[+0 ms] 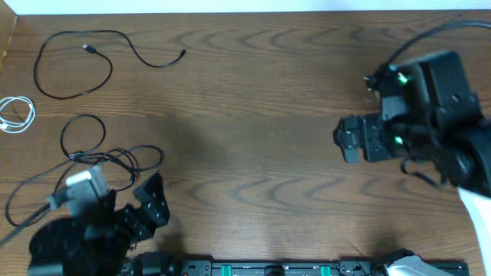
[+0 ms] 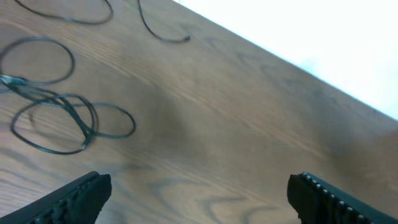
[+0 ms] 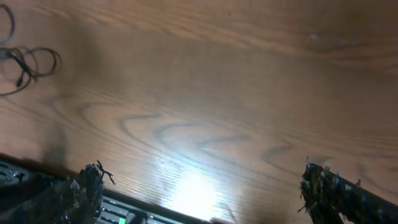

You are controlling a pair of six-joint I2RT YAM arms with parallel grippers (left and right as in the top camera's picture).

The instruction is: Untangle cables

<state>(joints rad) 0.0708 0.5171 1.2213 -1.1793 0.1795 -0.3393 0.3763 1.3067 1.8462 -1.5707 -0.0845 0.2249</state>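
Three cables lie apart at the table's left. One black cable [image 1: 77,65] is spread in a wide loop at the far left; its end also shows in the left wrist view [image 2: 155,31]. A white cable [image 1: 17,115] is coiled at the left edge. A second black cable [image 1: 100,153] lies in several loose loops, also seen in the left wrist view [image 2: 62,118] and the right wrist view [image 3: 31,62]. My left gripper [image 1: 149,201] [image 2: 199,199] is open and empty, just right of those loops. My right gripper [image 1: 341,140] [image 3: 205,196] is open and empty, far to the right.
The wooden table [image 1: 253,92] runs to a white wall edge at the back. A black rail with green lights [image 1: 268,268] lies along the front edge. Thick black robot cables hang by the right arm [image 1: 422,34].
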